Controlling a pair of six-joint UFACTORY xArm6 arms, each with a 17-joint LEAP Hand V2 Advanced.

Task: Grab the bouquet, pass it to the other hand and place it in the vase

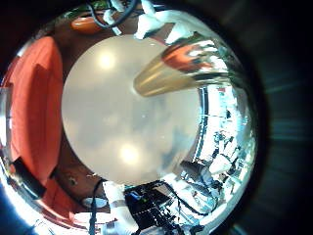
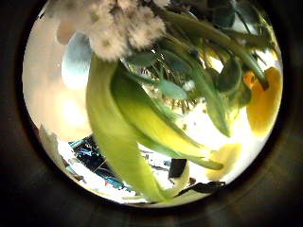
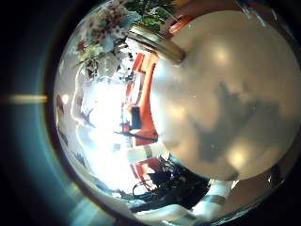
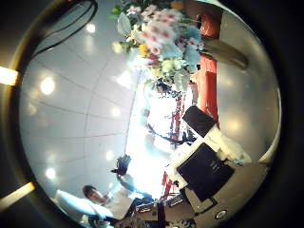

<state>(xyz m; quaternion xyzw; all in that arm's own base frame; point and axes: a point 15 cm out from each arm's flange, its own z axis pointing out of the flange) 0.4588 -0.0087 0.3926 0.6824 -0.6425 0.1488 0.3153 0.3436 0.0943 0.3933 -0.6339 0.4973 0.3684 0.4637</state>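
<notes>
The shiny metal vase [image 1: 186, 64] stands on the round table [image 1: 117, 108] in the left little finger side palm view. In the right little finger side palm view the bouquet's blossoms [image 3: 105, 33] are right beside the vase [image 3: 155, 42]; I cannot tell whether the stems are in it. The right thumb side palm view shows the bouquet [image 4: 161, 43] away from that palm and black and white hand parts [image 4: 214, 152].
A red sofa [image 1: 34, 108] stands along one side of the round table [image 3: 226, 104]. Arm parts [image 1: 122, 206] show beyond the table's edge. The right thumb side palm view looks mostly at the ceiling [image 4: 76, 104].
</notes>
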